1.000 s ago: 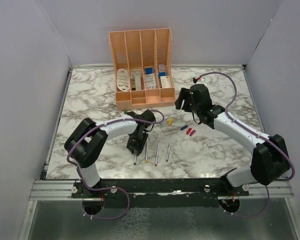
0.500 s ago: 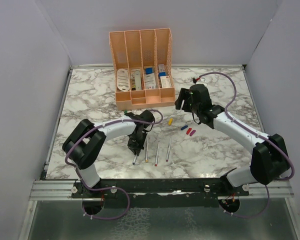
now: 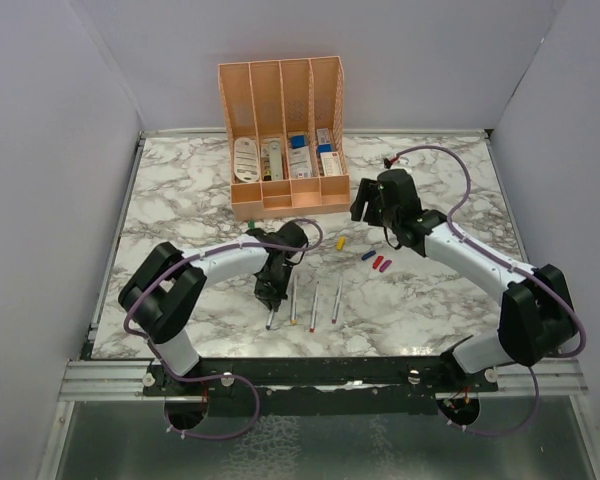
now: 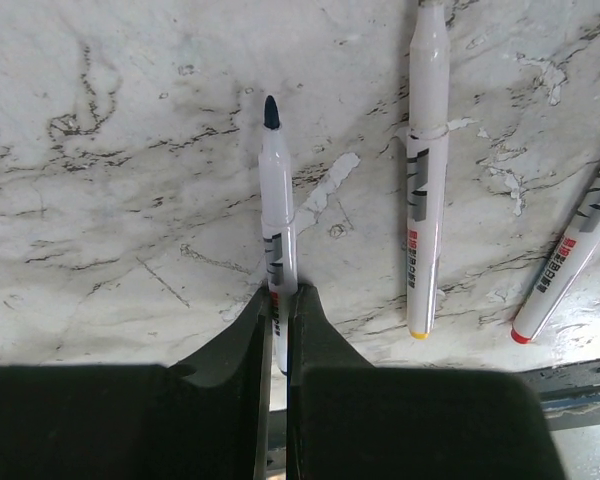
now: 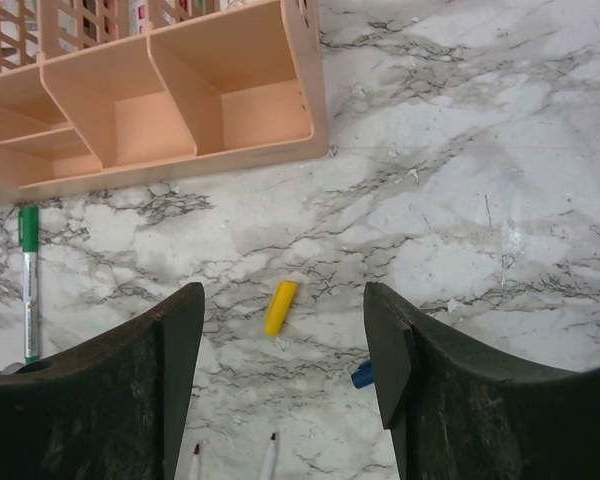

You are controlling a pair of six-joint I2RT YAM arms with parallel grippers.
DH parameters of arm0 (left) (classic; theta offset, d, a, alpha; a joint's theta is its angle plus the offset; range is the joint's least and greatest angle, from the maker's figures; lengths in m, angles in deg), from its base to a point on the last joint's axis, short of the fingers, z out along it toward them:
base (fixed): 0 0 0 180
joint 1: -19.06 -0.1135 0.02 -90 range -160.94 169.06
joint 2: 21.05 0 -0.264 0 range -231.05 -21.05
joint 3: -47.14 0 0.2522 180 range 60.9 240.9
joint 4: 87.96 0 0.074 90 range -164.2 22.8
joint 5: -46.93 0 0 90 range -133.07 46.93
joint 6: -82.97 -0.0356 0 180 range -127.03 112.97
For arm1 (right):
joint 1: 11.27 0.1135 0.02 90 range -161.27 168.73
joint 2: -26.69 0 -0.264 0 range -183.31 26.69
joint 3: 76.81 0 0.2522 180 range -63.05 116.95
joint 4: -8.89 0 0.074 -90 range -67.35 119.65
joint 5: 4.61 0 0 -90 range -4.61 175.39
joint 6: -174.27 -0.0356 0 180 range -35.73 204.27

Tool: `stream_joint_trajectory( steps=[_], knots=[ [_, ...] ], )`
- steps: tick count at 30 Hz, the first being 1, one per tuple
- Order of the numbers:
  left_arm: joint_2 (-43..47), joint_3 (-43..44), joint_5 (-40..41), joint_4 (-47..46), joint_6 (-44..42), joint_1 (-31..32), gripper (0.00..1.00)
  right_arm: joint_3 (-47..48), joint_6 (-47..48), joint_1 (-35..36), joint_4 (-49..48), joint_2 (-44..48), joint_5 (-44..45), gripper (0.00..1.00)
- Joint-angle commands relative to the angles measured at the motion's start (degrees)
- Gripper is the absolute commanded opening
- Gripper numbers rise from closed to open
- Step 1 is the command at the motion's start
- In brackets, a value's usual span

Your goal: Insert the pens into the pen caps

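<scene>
pens (image 3: 313,300): on table (image 3: 180,200), front | caps (image 3: 378,263): right-behind pens | organiser (image 3: 285,140): behind both

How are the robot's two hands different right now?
The left hand is shut, pinching a dark-tipped pen; the right hand is open and holds nothing. The left hand is beside the other pens; the right hand points down toward a yellow cap. Both have black fingers.

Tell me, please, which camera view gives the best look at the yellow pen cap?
The right wrist view: the yellow pen cap lies on the marble table, large, sharp and unobstructed. The top external view shows it only as a tiny yellow speck near the organiser. The left wrist view does not show it.
</scene>
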Motion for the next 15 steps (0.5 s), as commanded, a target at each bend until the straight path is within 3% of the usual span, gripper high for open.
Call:
stream_joint_trajectory(
  steps=[1, 9, 15],
  knots=[
    [-2.76, -3.14, 9.23, -13.19, 0.42, 0.12, 0.00, 1.62, 0.38, 0.12, 4.07, -1.92, 2.34, 0.64],
    [4.24, 3.99, 16.59, -5.10, -2.03, 0.02, 0.00, 0.50, -4.13, 0.12, 10.53, -4.39, 3.17, 0.62],
    [7.89, 8.29, 19.13, -2.75, -3.08, 0.04, 0.00, -0.64, -7.40, 0.18, 12.34, -5.17, -1.55, 0.56]
  ],
)
